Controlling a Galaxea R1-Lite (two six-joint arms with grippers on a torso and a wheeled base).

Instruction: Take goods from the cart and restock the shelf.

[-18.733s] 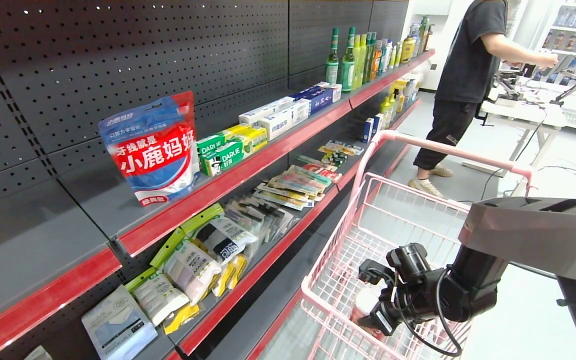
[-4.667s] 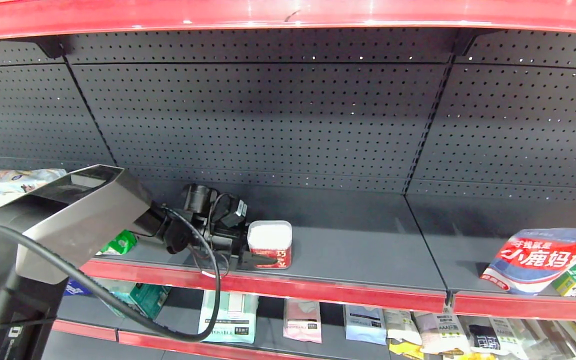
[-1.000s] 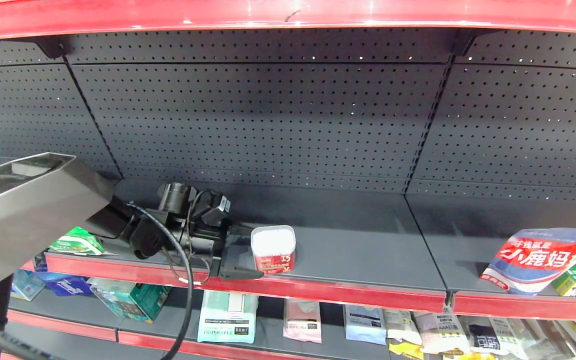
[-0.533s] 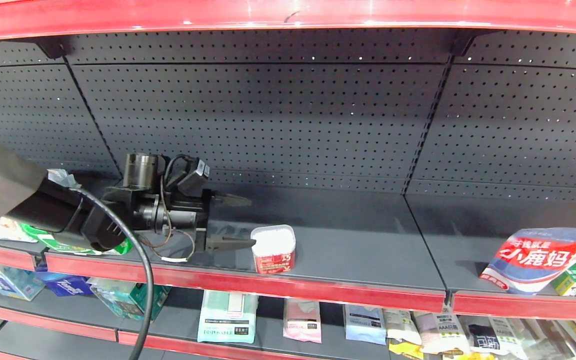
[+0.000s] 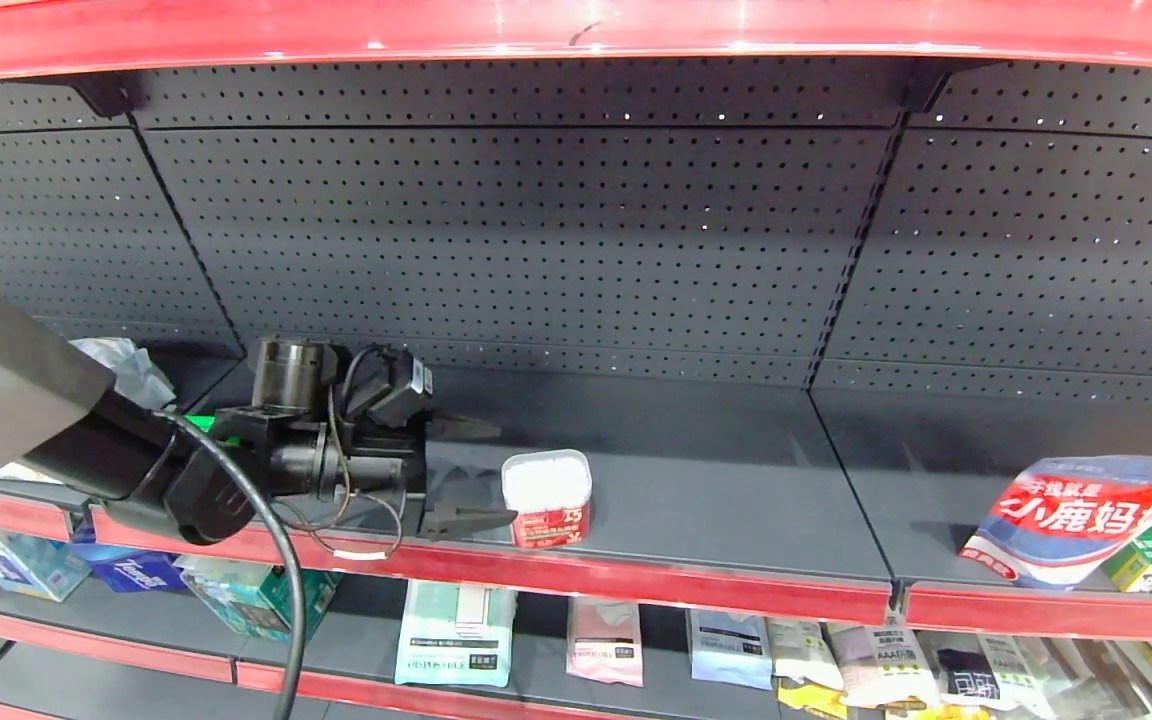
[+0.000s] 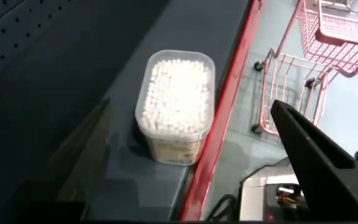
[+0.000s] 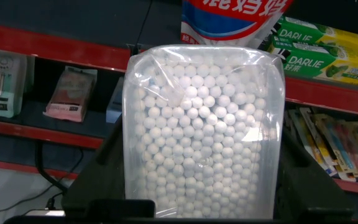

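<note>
The left gripper (image 5: 498,473) had let go of the clear plastic tub of white cotton swabs with a red label (image 5: 546,497) and drawn back to the left, its jaws spread wide. The tub stood upright near the red front edge of the dark grey metal shelf (image 5: 696,480), so this item looked restocked. The right gripper (image 7: 204,186) clasped a second clear tub of cotton swabs (image 7: 204,118), probably next to go up. That tub covered most of its fingers. Whether the left gripper's near fingertip touched the shelved tub was hard to make out.
</note>
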